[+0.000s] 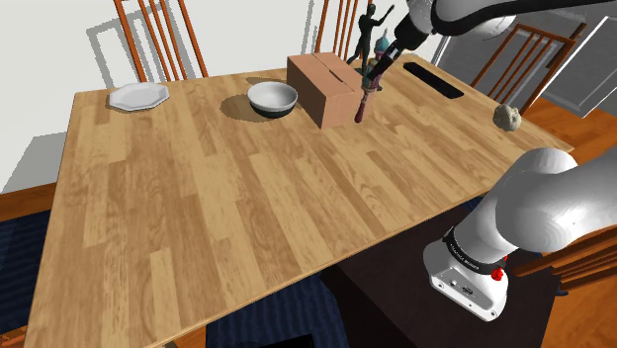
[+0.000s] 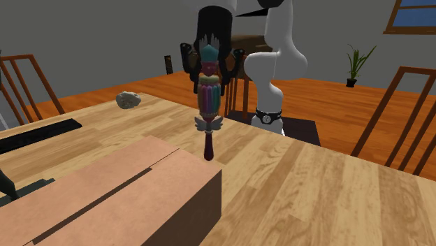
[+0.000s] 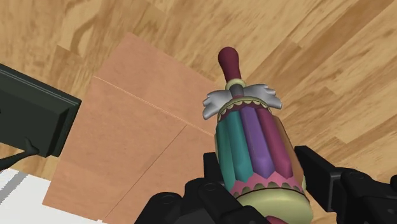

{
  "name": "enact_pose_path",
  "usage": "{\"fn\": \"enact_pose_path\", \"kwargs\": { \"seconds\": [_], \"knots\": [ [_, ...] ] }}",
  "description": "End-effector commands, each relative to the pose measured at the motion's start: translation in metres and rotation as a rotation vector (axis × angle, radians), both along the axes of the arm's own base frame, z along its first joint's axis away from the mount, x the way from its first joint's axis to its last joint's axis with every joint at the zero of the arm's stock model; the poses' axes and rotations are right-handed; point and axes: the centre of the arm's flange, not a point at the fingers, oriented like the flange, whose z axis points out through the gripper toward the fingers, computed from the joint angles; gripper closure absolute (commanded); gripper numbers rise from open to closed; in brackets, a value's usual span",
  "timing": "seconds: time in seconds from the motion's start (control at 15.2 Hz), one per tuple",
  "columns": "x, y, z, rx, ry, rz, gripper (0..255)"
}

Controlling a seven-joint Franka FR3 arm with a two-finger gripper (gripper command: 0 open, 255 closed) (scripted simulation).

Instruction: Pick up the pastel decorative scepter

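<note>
The scepter [image 1: 368,91] [image 2: 209,105] [image 3: 253,143] has a ribbed body in teal, purple and pink bands, a grey winged collar and a maroon end knob. It is oriented near upright with the maroon knob downward, over the wooden table [image 1: 198,217] [image 2: 328,189] [image 3: 331,57] and just beside one corner of the brown box [image 1: 321,87] [image 2: 105,203] [image 3: 127,146]. Whether the knob clears the table surface cannot be determined. The gripper [image 1: 381,61] [image 2: 209,61] [image 3: 261,177] grasps the scepter by its upper body: the two black fingers are partly closed and bear against opposite sides of the banded section. In the shoulder view, a white-rimmed bowl [image 1: 272,97] stands on the table just left of the box, and a white plate [image 1: 138,96] lies further left near the table's far edge. A flat black object [image 1: 433,79] [image 2: 35,133] [image 3: 32,118] lies on the table on the far side of the box. A grey rock-like lump [image 1: 507,117] [image 2: 128,99] rests near the table edge, well apart from the scepter. A dark figurine [image 1: 368,35] stands behind the box. Wooden chairs [image 1: 163,40] [image 2: 405,119] surround the table.
</note>
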Motion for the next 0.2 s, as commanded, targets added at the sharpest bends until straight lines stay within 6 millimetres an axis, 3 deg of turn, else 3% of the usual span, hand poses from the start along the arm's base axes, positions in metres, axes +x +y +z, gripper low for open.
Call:
{"fn": "enact_pose_path", "kwargs": {
  "seconds": [0.0,0.13],
  "knots": [
    [0.0000,0.0001,0.0112,0.000,0.000,0.000,255],
    [0.0000,0.0001,0.0120,0.000,0.000,0.000,255]
  ]
}}
